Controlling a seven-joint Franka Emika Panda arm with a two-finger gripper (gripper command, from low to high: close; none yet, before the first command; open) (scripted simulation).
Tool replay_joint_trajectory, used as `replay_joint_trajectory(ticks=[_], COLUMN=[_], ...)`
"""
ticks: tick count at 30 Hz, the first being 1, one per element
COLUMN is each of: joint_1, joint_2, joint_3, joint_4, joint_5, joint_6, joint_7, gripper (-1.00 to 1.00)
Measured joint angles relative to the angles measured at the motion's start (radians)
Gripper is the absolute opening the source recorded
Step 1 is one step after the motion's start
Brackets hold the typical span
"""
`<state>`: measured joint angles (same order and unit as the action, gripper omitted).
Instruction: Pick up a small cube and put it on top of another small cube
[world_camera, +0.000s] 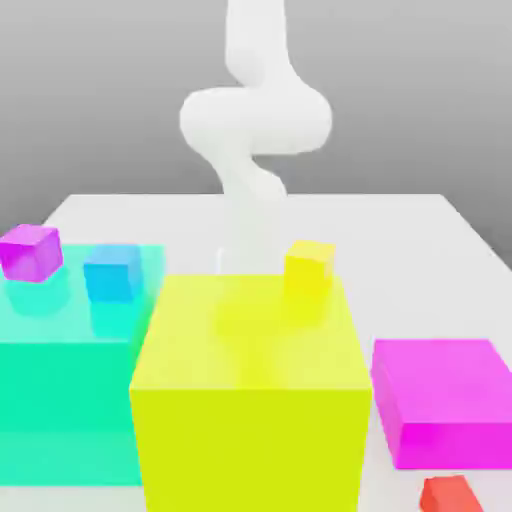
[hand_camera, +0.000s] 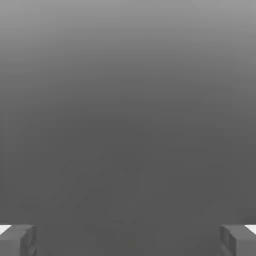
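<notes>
Writing we find on nothing. We see our gripper spread wide, holding nothing; red cube sits at the table's near edge.

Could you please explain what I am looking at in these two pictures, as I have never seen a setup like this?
These are simulator renders of one robot arm, the white shape rising behind the blocks. The exterior view looks across a pale table. On it sit a big yellow block, a big teal block, a flat magenta block, and small cubes: purple, blue, yellow and the small red cube. The other picture comes from a camera on the hand: the two grey fingertips stand wide apart, so the gripper is open and holds nothing.
</notes>
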<state>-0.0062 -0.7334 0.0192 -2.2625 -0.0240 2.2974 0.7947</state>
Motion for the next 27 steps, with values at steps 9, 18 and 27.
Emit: replay_joint_trajectory(ticks=[9,18,27], joint_1=[-0.027,-0.010,0.082], joint_2=[0.326,0.652,0.948], joint_3=[0.106,0.170,0.214], joint_4=[0.142,0.276,0.152], joint_5=[-0.133,-0.247,-0.169], joint_6=[0.086,0.183,0.274], joint_7=[0.003,0.000,0.201], gripper=[0.00,0.00,0.00])
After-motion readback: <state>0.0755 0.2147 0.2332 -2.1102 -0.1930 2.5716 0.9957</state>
